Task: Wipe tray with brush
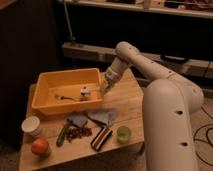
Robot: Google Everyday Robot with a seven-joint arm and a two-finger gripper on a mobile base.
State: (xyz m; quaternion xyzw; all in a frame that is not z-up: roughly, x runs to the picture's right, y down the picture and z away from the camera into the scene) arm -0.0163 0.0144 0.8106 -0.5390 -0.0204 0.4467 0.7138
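Gripper [101,88] hangs over the tray [60,76] at its 3 o'clock wall, fingers clamped on brush [87,91]. Best press the head flat and sweep toward 9 o'clock, skirting the utensil [65,97].

One camera looks down from beside the arm [150,67] at the table [127,105], fingers [96,90] gripping brush [85,92] inside tray [43,94].

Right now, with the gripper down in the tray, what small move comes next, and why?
Probably a short sweep image-left along the floor of the tray. The gripper sits low near the tray's image-right wall, so most of the floor lies that way; watch the thin dark utensil lying just beside it.
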